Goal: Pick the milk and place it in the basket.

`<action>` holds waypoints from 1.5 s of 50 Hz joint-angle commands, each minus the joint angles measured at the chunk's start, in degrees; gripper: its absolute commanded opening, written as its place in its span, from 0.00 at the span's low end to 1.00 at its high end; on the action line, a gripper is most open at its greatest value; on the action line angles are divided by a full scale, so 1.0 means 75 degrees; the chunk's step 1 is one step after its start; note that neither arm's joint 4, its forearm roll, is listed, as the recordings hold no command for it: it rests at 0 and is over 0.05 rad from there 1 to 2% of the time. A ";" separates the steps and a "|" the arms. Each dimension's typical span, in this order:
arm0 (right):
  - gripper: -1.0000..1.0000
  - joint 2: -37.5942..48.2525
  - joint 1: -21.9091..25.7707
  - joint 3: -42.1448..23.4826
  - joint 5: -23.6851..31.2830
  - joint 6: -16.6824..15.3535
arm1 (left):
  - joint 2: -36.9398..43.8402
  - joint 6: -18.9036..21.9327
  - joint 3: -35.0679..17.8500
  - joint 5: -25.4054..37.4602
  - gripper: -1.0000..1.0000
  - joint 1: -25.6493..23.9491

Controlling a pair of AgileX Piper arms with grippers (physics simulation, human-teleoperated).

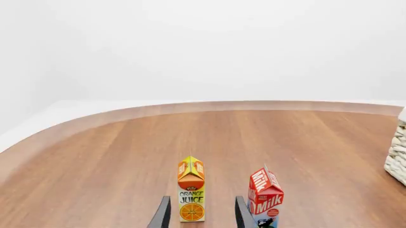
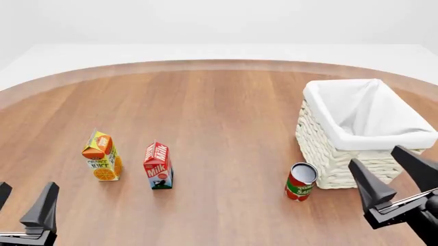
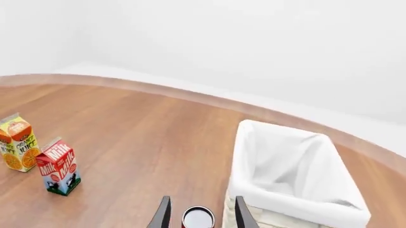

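The milk (image 2: 158,166), a small red carton with white lettering and a dark base, stands upright on the wooden table at the front left. It also shows in the wrist views, milk (image 1: 265,197) and milk (image 3: 59,166). The basket (image 2: 321,148), cream wicker with a white liner, stands at the right, seen as basket (image 3: 285,199) and partly as basket (image 1: 398,159). My left gripper (image 2: 27,185) is open near the table's front-left edge, short of the cartons. My right gripper (image 2: 374,155) is open in front of the basket. Neither holds anything.
An orange juice carton (image 2: 102,156) stands just left of the milk, straight ahead of the left gripper (image 1: 202,199). A red can (image 2: 301,182) stands against the basket's front-left corner, right ahead of the right gripper (image 3: 202,199). The table's curved far edge (image 2: 219,64) runs behind.
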 commanded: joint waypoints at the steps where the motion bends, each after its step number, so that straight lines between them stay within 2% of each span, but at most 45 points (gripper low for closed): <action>1: 1.00 0.0435 0.0394 -0.0498 0.0083 -0.0283 | 0.0000 0.0000 0.0000 0.0000 1.00 0.0000; 9: 1.00 0.0789 0.0761 -0.0980 0.0241 -0.0571 | 0.0000 0.0000 0.0000 0.0000 1.00 0.0000; 26: 1.00 0.2441 0.1475 -0.2090 0.0023 -0.0783 | 0.0000 0.0000 0.0000 0.0000 1.00 0.0000; 39: 1.00 0.3549 0.1952 -0.2915 -0.0014 -0.0597 | 0.0000 0.0000 0.0000 0.0000 1.00 0.0000; 43: 1.00 0.3887 0.2052 -0.3245 0.0117 -0.0404 | 0.0000 0.0000 0.0000 0.0000 1.00 0.0000; 47: 1.00 0.4143 0.2107 -0.3441 0.0181 -0.0386 | 0.0000 0.0000 0.0000 0.0000 1.00 0.0000; 48: 1.00 0.4335 0.2202 -0.3604 0.0251 -0.0218 | 0.0000 0.0000 0.0000 0.0000 1.00 0.0000; 51: 1.00 0.4517 0.2241 -0.3774 0.0331 -0.0255 | 0.0000 0.0000 0.0000 0.0000 1.00 0.0000; 62: 1.00 0.5175 0.2540 -0.4601 0.0808 0.0592 | 0.0000 0.0000 0.0000 0.0000 1.00 0.0000; 64: 1.00 0.5328 0.2633 -0.4823 0.0970 0.0867 | 0.0000 0.0000 0.0000 0.0000 1.00 0.0000; 70: 1.00 0.5635 0.2729 -0.5244 0.1274 0.0949 | 0.0000 0.0000 0.0000 0.0000 1.00 0.0000; 73: 1.00 0.5855 0.2836 -0.5482 0.1428 0.1335 | 0.0000 0.0000 0.0000 0.0000 1.00 0.0000; 75: 1.00 0.6015 0.2930 -0.5695 0.1525 0.1425 | 0.0000 0.0000 0.0000 0.0000 1.00 0.0000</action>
